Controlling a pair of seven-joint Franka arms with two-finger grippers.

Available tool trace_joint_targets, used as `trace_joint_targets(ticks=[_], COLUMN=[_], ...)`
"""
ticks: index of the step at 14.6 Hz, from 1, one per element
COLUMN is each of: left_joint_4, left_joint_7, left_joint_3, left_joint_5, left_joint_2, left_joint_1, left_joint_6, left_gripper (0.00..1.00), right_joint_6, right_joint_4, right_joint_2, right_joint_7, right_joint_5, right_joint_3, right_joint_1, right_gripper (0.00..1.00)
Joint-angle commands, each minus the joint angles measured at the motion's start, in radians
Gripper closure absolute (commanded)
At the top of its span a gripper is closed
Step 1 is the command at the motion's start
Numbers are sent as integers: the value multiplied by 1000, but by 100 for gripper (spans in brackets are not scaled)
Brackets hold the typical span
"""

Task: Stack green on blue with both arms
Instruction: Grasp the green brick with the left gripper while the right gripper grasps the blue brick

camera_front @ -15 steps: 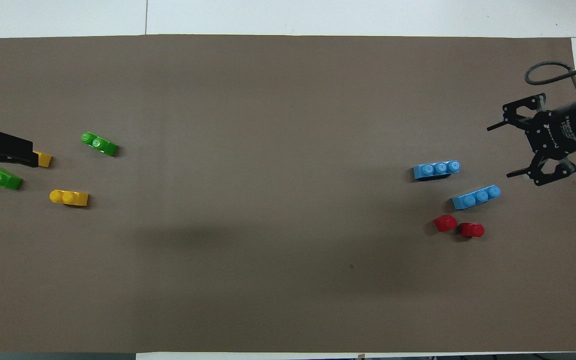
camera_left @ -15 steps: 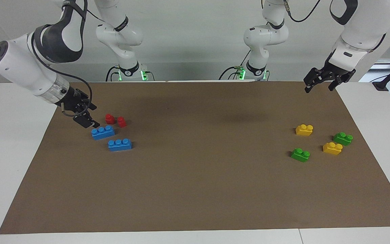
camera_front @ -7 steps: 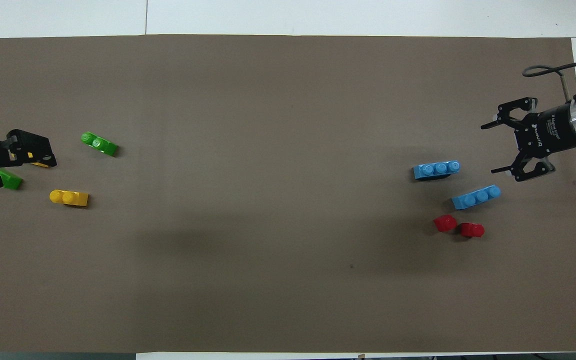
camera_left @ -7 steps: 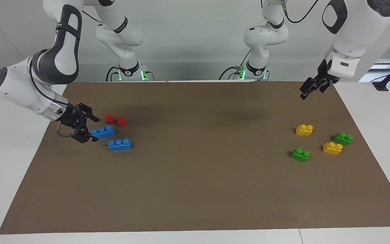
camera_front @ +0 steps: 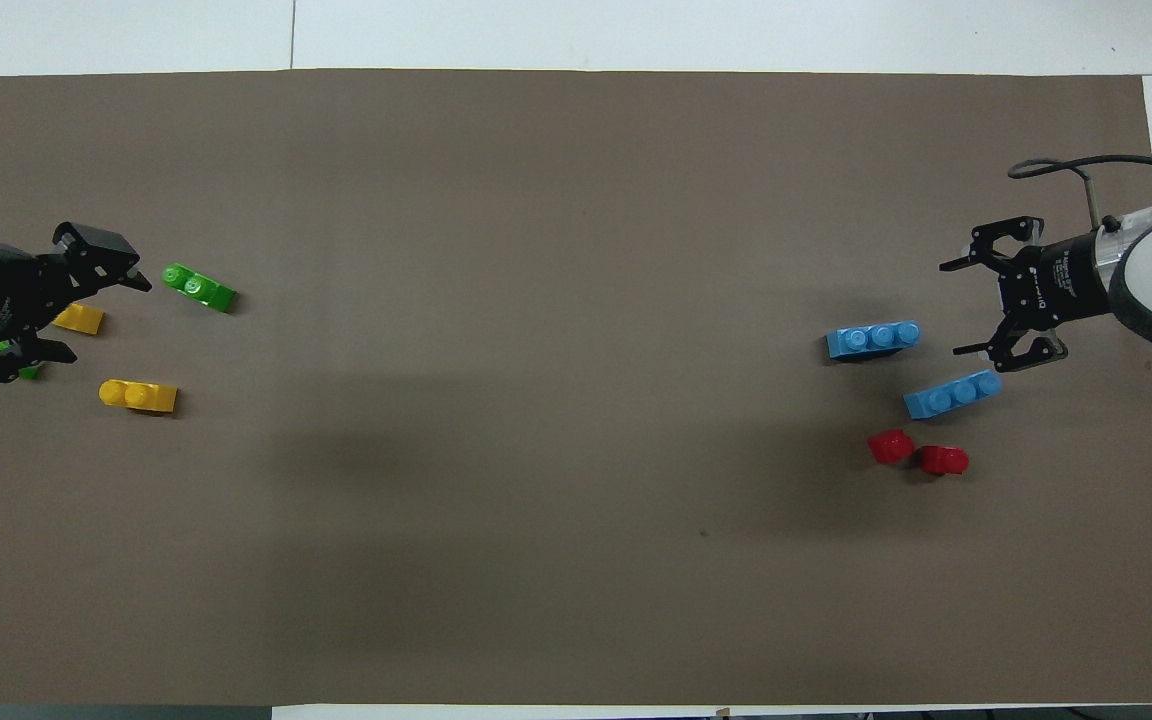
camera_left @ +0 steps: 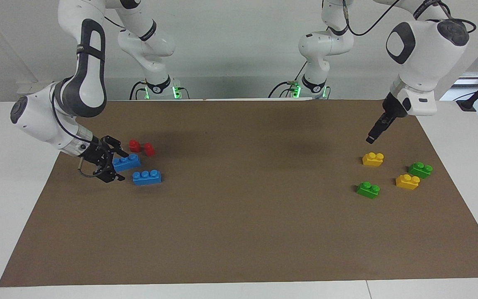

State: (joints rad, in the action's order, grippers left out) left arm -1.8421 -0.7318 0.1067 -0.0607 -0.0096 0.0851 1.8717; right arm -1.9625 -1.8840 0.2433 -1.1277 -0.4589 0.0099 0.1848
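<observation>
The right gripper [camera_left: 116,166] is hanging low at the right arm's end of the brown mat [camera_left: 239,232], its jaws spread wide and gripping nothing, with one fingertip just beside the end of the blue brick nearer the robots [camera_left: 126,162] and the other out toward the second blue brick [camera_left: 147,177], which is lying flat a little farther from the robots. In the overhead view that same right gripper [camera_front: 966,308] is showing both fingers well apart, with the two blue bricks [camera_front: 874,339] [camera_front: 952,393] sitting close to it and neither one between the fingers. Two small red bricks [camera_left: 141,147] are resting side by side just nearer the robots than the blue pair. Over at the left arm's end, the left gripper [camera_left: 371,139] is pointing down above the mat, up in the air over a spot farther from the robots than one yellow brick [camera_left: 373,159]; from above, the left gripper [camera_front: 101,315] is showing its jaws apart and empty. One green brick [camera_left: 368,189] is lying farther from the robots, toward the table's middle, and the other green brick [camera_left: 420,169] is sitting near the mat's edge with a second yellow brick [camera_left: 407,181] just beside it. All the bricks are lying flat on the mat, none stacked.
</observation>
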Motion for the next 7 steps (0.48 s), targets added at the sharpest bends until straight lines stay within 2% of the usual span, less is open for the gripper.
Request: trace_joint_targets(ticks=[1,5,7], left_joint_4=[-8,-5,-3], left_joint_7=[-95,-182,-204], left_joint_3=[-7,-9,-10], left_joint_5=[-18,-1,27], left_joint_2=[62,154,197], left_joint_1=[27,42,48], left_joint_6=[82,188,248], left_gripper=[4,5,0], right_joint_6=[-30,-41,-47], right_joint_4=[-6,-13,-26], right_joint_2=[39,65,67], right_joint_7=[23,37,37], right_joint_5=[-30,-30,-30], right_joint_3=[7,7,7], right_joint_1=[4,-2,-4], right_gripper=[1,1,1])
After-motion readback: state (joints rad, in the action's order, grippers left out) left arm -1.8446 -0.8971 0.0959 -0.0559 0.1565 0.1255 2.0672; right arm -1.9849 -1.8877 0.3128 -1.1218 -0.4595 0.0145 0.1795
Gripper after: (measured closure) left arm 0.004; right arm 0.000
